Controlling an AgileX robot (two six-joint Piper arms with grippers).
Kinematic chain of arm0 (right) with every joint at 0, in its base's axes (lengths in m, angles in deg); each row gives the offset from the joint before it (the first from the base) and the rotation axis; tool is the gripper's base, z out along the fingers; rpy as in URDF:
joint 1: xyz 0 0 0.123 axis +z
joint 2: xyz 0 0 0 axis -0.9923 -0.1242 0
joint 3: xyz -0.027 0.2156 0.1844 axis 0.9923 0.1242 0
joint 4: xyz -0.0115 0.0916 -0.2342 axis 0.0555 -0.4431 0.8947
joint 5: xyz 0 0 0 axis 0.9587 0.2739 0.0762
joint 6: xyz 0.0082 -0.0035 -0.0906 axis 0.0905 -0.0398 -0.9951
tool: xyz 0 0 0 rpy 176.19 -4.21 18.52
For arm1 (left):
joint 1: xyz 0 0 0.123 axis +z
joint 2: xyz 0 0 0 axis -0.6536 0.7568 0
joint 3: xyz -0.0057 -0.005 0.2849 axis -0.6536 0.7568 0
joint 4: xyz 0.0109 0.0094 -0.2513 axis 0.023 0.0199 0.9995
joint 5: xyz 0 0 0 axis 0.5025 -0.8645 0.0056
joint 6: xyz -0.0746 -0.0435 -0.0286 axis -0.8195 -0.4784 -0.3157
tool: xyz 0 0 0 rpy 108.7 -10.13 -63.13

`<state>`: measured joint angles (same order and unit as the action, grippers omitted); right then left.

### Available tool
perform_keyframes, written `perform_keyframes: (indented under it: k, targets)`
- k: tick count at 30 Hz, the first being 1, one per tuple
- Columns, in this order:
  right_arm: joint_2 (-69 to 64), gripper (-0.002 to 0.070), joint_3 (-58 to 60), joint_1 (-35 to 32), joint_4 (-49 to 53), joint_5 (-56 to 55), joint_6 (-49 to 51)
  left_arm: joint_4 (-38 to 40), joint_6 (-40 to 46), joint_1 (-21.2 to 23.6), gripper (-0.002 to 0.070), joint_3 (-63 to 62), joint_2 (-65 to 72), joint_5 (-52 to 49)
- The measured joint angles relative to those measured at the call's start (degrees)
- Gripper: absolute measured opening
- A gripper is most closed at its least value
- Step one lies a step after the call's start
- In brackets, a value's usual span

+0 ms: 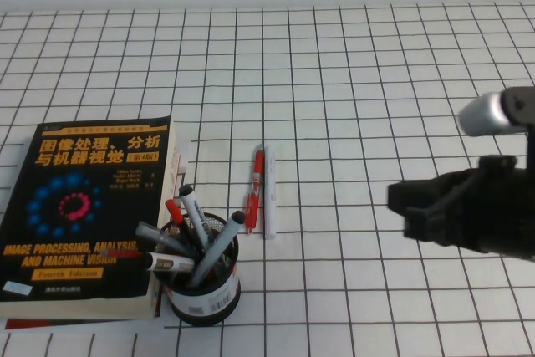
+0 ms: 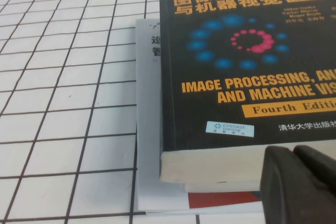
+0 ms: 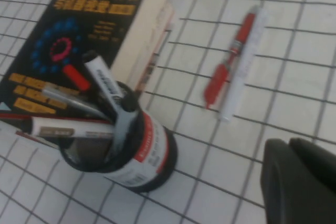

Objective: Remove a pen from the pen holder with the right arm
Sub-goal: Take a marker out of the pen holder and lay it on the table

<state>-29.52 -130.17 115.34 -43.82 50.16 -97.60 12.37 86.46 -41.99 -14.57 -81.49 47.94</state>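
Note:
A black pen holder point(image 1: 205, 297) with a red-and-white label stands near the table's front edge, by the book's corner. Several markers point(image 1: 195, 216) lean in it, grey, black and red-capped. The right wrist view shows the same pen holder point(image 3: 144, 156) and markers point(image 3: 105, 85). My right gripper point(image 1: 399, 203) hovers to the holder's right, apart from it, with the fingers point(image 3: 283, 171) shut and nothing between them. My left gripper point(image 2: 293, 151) is shut and empty at the edge of the book point(image 2: 247, 51).
A red pen point(image 1: 254, 188) and a white pen point(image 1: 269, 194) lie side by side on the gridded cloth behind the holder. A thick black book point(image 1: 84, 206) lies on a thinner white book point(image 2: 149, 103) at the left front.

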Motion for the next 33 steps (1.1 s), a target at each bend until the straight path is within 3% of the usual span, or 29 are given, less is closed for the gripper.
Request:
perform_keyframes:
  k: [9,13,18,22,27,33]
  targets:
    - [-8.0,0.0017,-0.3,16.9,-1.0,-19.5,-0.1,0.0,0.0,0.0,-0.0004,0.0,0.0,0.0]
    - [-10.7,0.0117,-0.1,21.8,0.2,-28.0,-0.1,0.0,0.0,0.0,-0.0004,0.0,0.0,0.0]
    - [-15.3,0.0256,4.8,27.4,3.3,-47.4,0.9,0.0,0.0,0.0,-0.0004,0.0,0.0,0.0]
    - [-19.9,0.0314,9.7,29.3,6.9,-62.0,10.2,0.0,0.0,0.0,-0.0004,0.0,0.0,0.0]
    - [-26.1,0.0372,11.3,29.3,16.5,-72.7,22.8,0.0,0.0,0.0,-0.0004,0.0,0.0,0.0]
    - [-33.1,0.0407,11.3,29.4,22.2,-82.6,26.9,0.0,0.0,0.0,-0.0004,0.0,0.0,0.0]
